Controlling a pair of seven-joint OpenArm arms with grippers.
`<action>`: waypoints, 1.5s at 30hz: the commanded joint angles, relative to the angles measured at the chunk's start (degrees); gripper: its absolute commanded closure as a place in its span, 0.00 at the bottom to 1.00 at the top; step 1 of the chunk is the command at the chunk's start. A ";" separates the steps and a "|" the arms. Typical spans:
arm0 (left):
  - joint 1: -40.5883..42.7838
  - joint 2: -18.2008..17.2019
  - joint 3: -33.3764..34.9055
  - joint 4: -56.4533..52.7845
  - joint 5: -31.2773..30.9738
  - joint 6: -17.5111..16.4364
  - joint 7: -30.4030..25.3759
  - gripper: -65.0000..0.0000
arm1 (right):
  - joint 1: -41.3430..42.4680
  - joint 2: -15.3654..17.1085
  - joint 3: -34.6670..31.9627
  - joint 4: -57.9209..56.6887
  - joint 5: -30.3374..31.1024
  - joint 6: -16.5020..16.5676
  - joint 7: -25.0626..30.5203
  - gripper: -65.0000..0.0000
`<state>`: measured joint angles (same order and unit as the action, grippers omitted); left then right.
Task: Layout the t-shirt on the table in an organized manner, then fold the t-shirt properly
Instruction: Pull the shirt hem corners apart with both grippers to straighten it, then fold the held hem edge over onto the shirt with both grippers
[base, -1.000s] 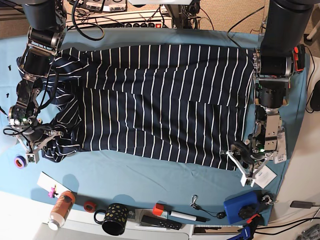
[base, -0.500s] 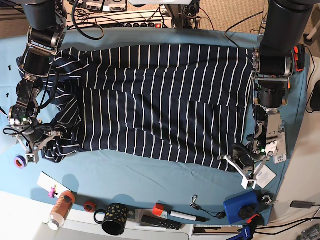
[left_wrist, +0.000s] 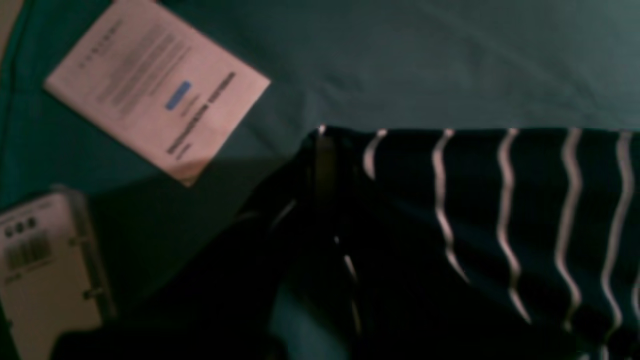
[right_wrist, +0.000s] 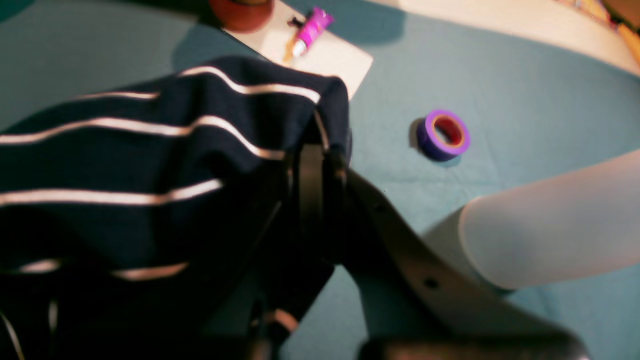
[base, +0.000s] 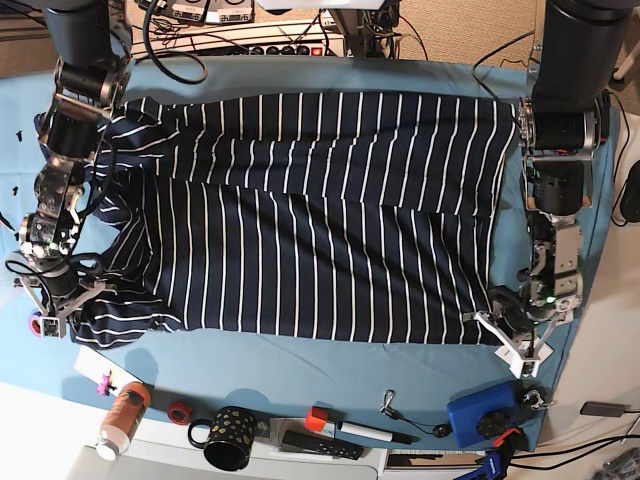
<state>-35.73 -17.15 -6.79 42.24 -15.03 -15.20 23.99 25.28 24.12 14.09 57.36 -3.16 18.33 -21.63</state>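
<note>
The dark navy t-shirt with thin white stripes lies spread wide over the teal table. Its front hem runs almost straight between the two grippers. At the base view's right, my left gripper is shut on the hem's corner. The left wrist view shows that corner pinched between the dark fingers of the left gripper. At the base view's left, my right gripper is shut on the other bunched corner. In the right wrist view the cloth drapes over the right gripper.
A purple tape roll and a pink tube on white paper lie near the right gripper. A printed sheet lies by the left gripper. A bottle, a black mug, a marker and a blue box line the front edge.
The left gripper closed on the hem's corner. Both arms then drew the hem outward and toward the front edge, so the shirt now lies flatter with a straighter hem.
</note>
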 joint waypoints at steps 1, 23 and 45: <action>-2.05 -0.94 -1.81 1.11 -1.53 -1.14 -1.51 1.00 | 2.62 1.57 0.28 0.07 -0.33 -1.46 2.19 1.00; -2.03 -1.11 -13.29 3.82 -28.20 -20.92 25.55 1.00 | -1.01 1.57 6.67 12.94 16.61 7.80 -14.93 1.00; 26.29 -0.61 -22.99 54.16 -34.36 -12.85 46.60 1.00 | -13.25 1.57 19.15 39.98 44.35 15.74 -48.52 1.00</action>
<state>-7.84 -16.84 -29.56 95.24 -47.88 -28.16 72.07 10.92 24.40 32.71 96.23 40.47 34.15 -71.44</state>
